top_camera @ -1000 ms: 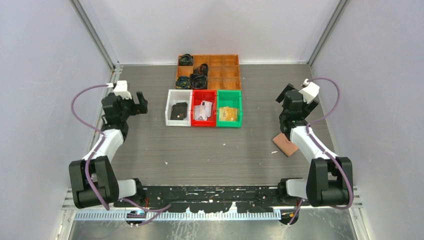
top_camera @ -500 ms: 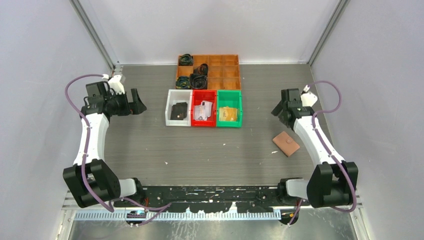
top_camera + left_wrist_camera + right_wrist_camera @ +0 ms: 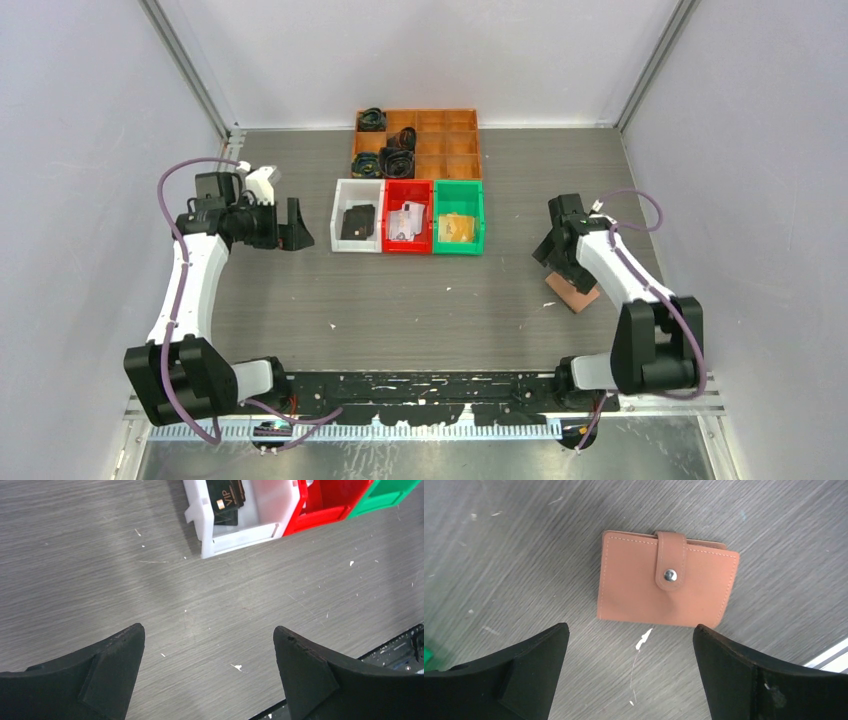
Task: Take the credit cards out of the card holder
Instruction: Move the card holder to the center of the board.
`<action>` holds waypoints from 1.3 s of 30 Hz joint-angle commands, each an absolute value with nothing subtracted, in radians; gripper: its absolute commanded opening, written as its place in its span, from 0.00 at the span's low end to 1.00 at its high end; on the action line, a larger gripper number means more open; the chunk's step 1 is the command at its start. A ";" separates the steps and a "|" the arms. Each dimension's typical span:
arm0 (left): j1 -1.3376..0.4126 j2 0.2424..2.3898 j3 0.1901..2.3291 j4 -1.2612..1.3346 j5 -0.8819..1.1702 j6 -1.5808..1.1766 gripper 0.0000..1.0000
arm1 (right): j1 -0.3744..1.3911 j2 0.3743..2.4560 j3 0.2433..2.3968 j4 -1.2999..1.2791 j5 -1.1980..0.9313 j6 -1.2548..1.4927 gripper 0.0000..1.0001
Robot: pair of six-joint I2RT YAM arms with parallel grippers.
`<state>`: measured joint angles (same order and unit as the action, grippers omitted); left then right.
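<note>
Bare grey wood-grain table [image 3: 420,300] between both arms: wide free passage. Closed tan-pink snap-strap card holder [image 3: 667,584] lies flat, nothing beside it; spread right gripper [image 3: 629,675] above it. Row of white plastic bin [image 3: 357,229], red plastic bin [image 3: 407,229], green plastic bin [image 3: 459,230] and orange compartment tray [image 3: 418,143] blocks far centre. Left gripper [image 3: 207,680], jaws spread, just beside white bin.

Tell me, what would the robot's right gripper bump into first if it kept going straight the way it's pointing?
Most likely the card holder. The right gripper stands open and points down at it, closed and snapped, lying flat on the table. How far above it the gripper sits is hard to judge.
</note>
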<state>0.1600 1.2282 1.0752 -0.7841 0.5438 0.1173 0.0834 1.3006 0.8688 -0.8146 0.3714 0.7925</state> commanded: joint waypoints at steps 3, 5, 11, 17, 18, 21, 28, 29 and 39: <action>0.160 1.234 1.116 -0.845 0.563 0.137 1.00 | 0.086 1.455 0.900 -0.718 0.397 0.796 0.93; 0.159 1.248 1.132 -0.867 0.573 0.144 1.00 | 0.085 1.489 0.913 -0.713 0.403 0.788 0.88; 0.158 1.247 1.130 -0.863 0.592 0.143 1.00 | 0.082 1.541 0.925 -0.689 0.398 0.778 0.74; 0.160 1.234 1.122 -0.844 0.594 0.139 1.00 | 0.081 1.547 0.923 -0.679 0.379 0.767 0.50; 0.160 1.234 1.121 -0.842 0.591 0.137 1.00 | 0.082 1.544 0.922 -0.678 0.369 0.766 0.45; 0.159 1.232 1.120 -0.835 0.592 0.131 1.00 | 0.097 1.527 0.917 -0.665 0.321 0.771 0.33; 0.160 1.225 1.124 -0.831 0.587 0.118 1.00 | 0.315 1.538 0.993 -0.695 0.321 0.801 0.08; 0.159 1.223 1.125 -0.831 0.587 0.117 1.00 | 0.359 1.542 1.006 -0.696 0.324 0.810 0.05; 0.160 1.202 1.126 -0.845 0.590 0.115 1.00 | 0.794 1.657 1.158 -0.693 0.387 0.959 0.01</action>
